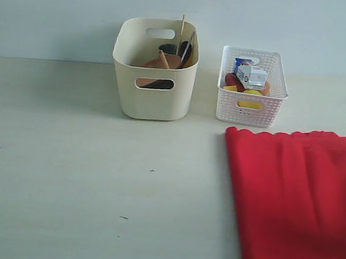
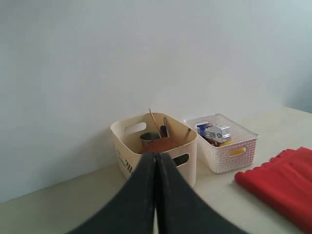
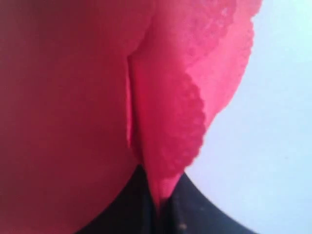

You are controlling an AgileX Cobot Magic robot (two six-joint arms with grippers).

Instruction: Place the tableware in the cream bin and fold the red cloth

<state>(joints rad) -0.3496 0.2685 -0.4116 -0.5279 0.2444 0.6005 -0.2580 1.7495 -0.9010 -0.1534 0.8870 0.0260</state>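
I see the bin [image 1: 151, 102] standing at the back of the tabletop [image 1: 81, 175], near the middle. The basket [image 1: 249, 113] is just beside it on the right, not touching. Inside the bin lies the plate [image 1: 161, 62], and the chopsticks [image 1: 182, 28] lean behind it, poking above the rim. A carton [image 1: 251, 74] sits on top in the basket. The cloth [image 1: 295, 204] lies in front of the basket, running off my exterior view at right and front.

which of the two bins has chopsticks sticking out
The tall cream smooth-walled plastic bin, left of the lower white lattice-walled basket; wooden chopsticks rise above its rim.
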